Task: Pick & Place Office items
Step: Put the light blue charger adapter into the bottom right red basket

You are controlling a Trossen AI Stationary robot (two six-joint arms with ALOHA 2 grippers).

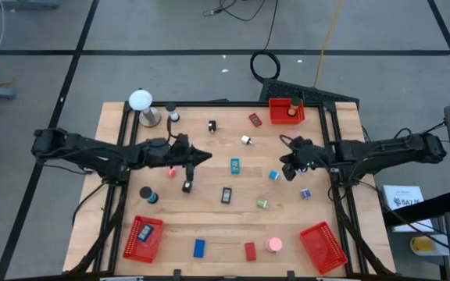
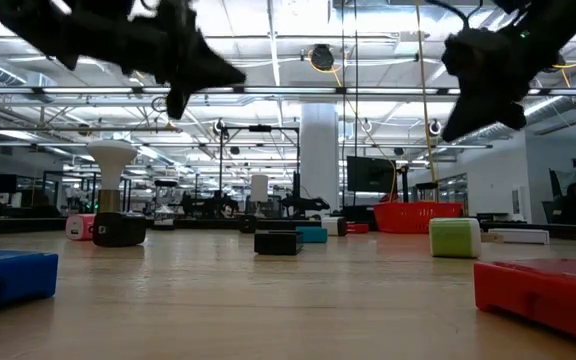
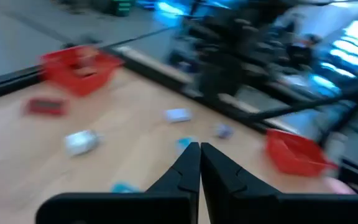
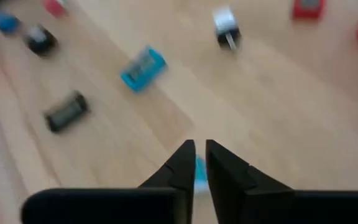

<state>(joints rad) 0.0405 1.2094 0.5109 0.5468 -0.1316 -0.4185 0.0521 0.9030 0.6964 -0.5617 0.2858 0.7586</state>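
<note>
Wooden tabletop point(image 1: 209, 211) carries the scattered office items point(image 1: 235, 165) in the high view, with the left gripper point(image 1: 204, 157) raised beside a small pink piece point(image 1: 171, 172) and the right gripper point(image 1: 289, 169) just beside a small blue piece point(image 1: 273, 176).

Seen low, both grippers hang clear of the wood.

Past the left wrist's fingers point(image 3: 185, 171), pressed together and empty, items lie well ahead.

Between the right wrist's fingers point(image 4: 219, 171), barely parted, a sliver of blue shows; it is not gripped. Judged from this, the right arm should centre that piece before lifting.
</note>
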